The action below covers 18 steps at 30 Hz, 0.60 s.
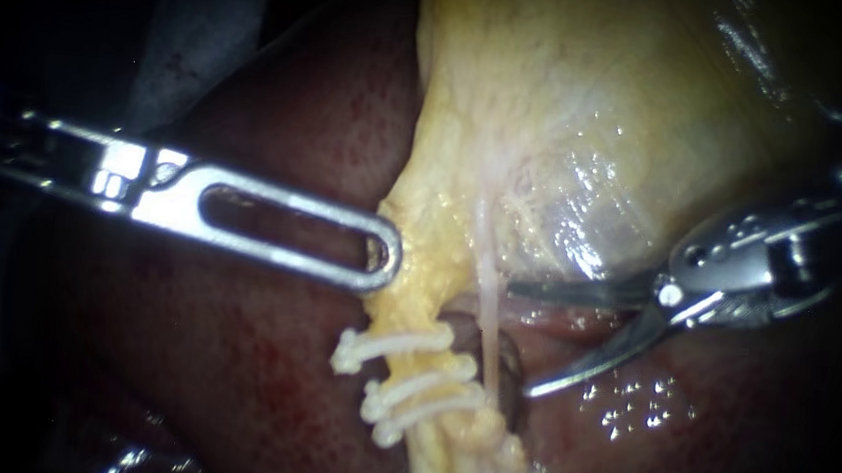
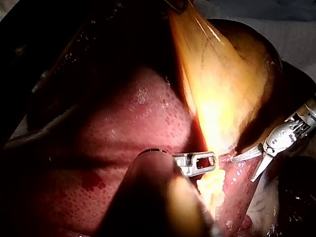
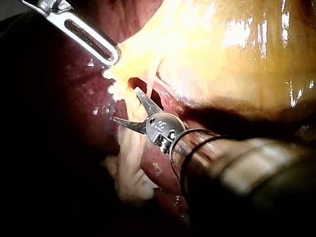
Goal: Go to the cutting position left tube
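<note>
1. Right instrument [image 1: 520,338] comes in from the right, blades spread wide, nothing between them
2. Upper blade tip sits just beside a thin pale tube [image 1: 486,292]; lower blade lies over the liver [image 1: 230,372]
3. Left tube [image 1: 403,310] is the yellow strand running down from the gallbladder [image 1: 572,108], beyond the pale tube and apart from both blades
4. Three white clips [image 1: 397,345] cross the left tube lower down
5. Left instrument [image 1: 384,254] has its slotted jaws closed on the gallbladder edge just above the clips
</note>
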Each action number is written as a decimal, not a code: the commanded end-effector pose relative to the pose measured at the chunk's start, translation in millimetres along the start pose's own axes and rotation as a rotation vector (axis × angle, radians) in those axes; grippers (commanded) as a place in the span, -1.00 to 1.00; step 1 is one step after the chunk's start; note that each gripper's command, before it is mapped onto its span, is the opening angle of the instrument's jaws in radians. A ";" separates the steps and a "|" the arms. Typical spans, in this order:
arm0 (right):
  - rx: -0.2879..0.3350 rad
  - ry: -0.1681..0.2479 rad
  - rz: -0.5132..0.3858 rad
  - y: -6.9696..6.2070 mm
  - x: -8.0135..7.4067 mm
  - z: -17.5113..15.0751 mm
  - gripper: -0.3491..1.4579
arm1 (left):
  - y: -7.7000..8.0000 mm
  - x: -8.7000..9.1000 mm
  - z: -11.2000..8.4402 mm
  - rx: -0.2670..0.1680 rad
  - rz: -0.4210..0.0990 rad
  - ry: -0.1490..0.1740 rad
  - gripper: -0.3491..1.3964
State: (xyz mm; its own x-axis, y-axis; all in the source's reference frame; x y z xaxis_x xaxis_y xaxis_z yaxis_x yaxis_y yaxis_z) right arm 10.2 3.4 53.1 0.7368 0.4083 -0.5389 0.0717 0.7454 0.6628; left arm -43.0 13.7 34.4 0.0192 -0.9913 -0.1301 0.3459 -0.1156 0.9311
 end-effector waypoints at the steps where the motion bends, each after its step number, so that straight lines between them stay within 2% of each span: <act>1: 0.004 -0.001 0.007 0.1 0.0 0.5 0.56 | -0.2 0.0 -0.2 -0.001 0.000 -0.001 -1.00; 7: 0.025 -0.036 0.016 0.6 0.5 2.5 0.54 | -0.2 0.0 -0.2 -0.001 0.000 -0.001 -1.00; 18: 0.060 -0.056 0.034 0.9 1.3 4.4 0.51 | -0.3 0.1 -0.3 -0.001 -0.001 -0.001 -1.00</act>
State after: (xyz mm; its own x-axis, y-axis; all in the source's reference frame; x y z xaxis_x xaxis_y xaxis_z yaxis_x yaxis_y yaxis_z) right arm 14.2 2.2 55.3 0.7786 0.4026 -0.4813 0.0818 0.6954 0.7139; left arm -42.9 13.6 34.0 0.0180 -0.9913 -0.1306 0.3463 -0.1164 0.9309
